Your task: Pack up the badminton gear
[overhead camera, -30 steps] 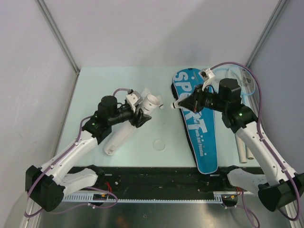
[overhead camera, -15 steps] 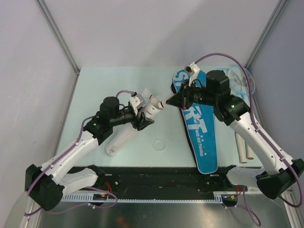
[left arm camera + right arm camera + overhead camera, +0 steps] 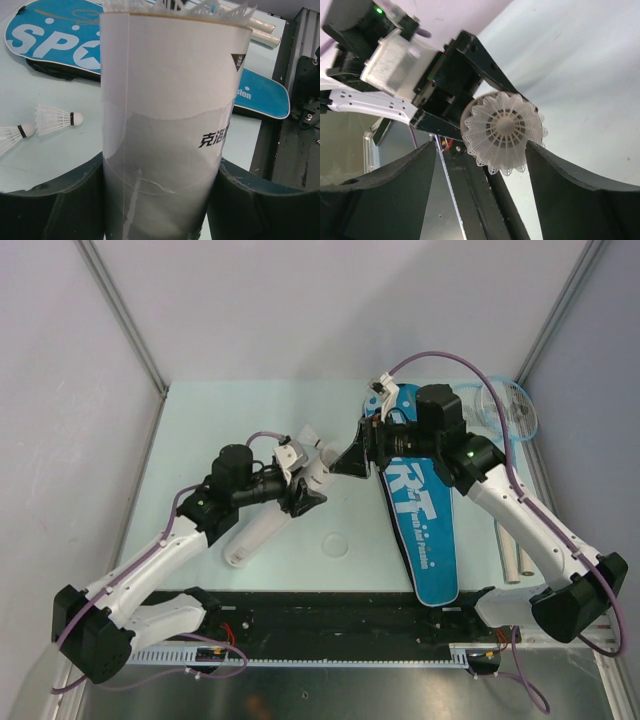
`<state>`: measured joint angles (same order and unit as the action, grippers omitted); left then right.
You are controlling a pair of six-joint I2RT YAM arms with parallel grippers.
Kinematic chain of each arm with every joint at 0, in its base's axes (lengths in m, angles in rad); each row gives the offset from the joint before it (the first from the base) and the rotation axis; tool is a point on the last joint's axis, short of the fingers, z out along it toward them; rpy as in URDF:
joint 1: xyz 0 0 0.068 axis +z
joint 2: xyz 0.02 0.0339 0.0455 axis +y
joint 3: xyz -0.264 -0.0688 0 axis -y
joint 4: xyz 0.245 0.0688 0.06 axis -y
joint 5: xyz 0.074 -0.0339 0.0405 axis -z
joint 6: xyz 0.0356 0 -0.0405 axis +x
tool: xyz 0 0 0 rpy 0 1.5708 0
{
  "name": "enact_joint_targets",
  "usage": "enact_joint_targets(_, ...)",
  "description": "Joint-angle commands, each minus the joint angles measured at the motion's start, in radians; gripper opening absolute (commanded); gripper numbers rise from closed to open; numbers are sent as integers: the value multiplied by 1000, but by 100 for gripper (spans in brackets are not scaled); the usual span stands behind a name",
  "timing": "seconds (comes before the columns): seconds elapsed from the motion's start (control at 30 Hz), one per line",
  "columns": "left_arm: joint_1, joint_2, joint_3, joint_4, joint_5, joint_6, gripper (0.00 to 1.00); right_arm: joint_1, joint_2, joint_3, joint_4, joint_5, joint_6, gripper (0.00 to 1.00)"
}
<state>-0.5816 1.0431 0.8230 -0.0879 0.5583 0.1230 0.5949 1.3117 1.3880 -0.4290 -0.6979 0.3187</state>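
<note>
**1. Hidden or unclear.** In the top view my right arm (image 3: 470, 455) covers the mouth of the white tube (image 3: 255, 530) and the upper letters on the blue bag (image 3: 422, 515). Two loose shuttlecocks appear in the left wrist view, at 9 o'clock of the tube: one shuttlecock (image 3: 55, 119) is whole, and the second shuttlecock (image 3: 11, 136) is cut off by the frame edge. The rackets (image 3: 505, 410) lie at 2 o'clock on the tabletop (image 3: 220, 420), partly behind my right arm. I cannot identify the faint round disc (image 3: 335, 543) at 6 o'clock of the tube mouth.

**2. Jaws.** My left jaws are clamped on the tube body, with a finger (image 3: 50, 200) against each side. My right jaws stand wide apart and grip nothing. The third shuttlecock (image 3: 502, 131) sits in the tube mouth just past the fingertips, skirt outward.

**3. Change.** One second ago my right jaws were closed on that shuttlecock over the bag, apart from the tube. The right arm has since travelled toward 9 o'clock to the tube mouth, and the jaws have parted.

**4. Writing.**
- **Bag:** it reads "RT" below my right arm. The left wrist view shows "SP", then "sion" near the narrow end.
- **Tube:** it carries black Chinese characters, cut off at the curve.
</note>
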Motion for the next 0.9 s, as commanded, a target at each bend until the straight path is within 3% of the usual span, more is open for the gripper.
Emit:
enact_joint_targets(0.0,-11,-11,16,46,42,53,30,2,-31,17,130,-71,66,77)
enact_joint_targets(0.33,-12,-17,19,45,38,53,29,126,79,11,202,-38,131,75)
enact_joint_targets(0.6,-14,-44,18,45,-40,56,28,82,21,-24,312,-60,194,79)
enact_joint_targets(0.77,-12,-60,19,46,-174,56,28,23,-98,-127,407,197,215,87)
enact_joint_targets(0.87,-12,-71,18,43,-465,55,27,-32,-169,-230,455,412,331,89)
